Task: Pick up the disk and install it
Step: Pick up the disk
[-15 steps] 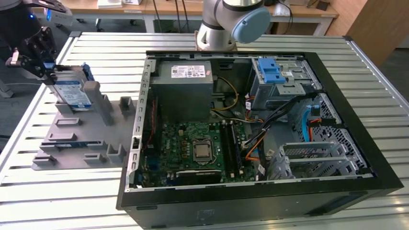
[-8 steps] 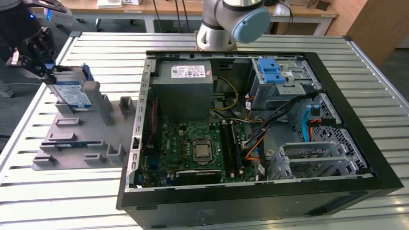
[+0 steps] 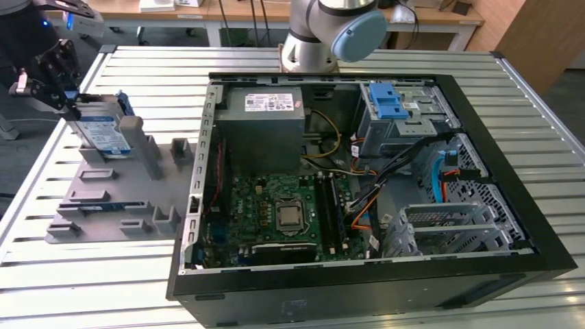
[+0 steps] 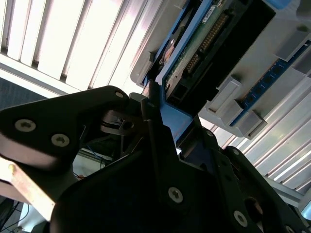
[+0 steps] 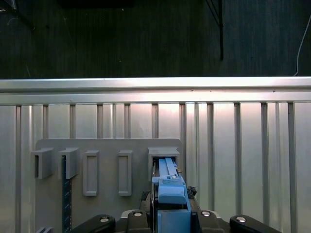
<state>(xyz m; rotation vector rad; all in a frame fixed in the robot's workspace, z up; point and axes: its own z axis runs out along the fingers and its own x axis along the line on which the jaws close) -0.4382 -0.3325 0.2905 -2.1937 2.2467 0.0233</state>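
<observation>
The disk (image 3: 103,133), a silver drive with a blue-and-white label in a blue bracket, stands on edge at the far end of a grey slotted fixture (image 3: 119,199), on the exterior view's left. My gripper (image 3: 71,106) is at the disk's upper end, shut on the blue bracket. In the second wrist view my gripper (image 4: 163,114) pinches the bracket's rim, and the disk (image 4: 214,39) shows its circuit-board side. In the first wrist view the bracket's blue edge of the disk (image 5: 170,194) rises between the fingers of my gripper (image 5: 170,216), over a slot of the fixture (image 5: 107,145).
An open computer case (image 3: 512,226) lies on the slatted metal table (image 3: 549,123), to the exterior view's right of the fixture. Inside are a grey power supply (image 3: 265,130), a motherboard (image 3: 274,212) and a drive bay with a blue latch (image 3: 393,106). The arm's base (image 3: 329,34) stands behind the case.
</observation>
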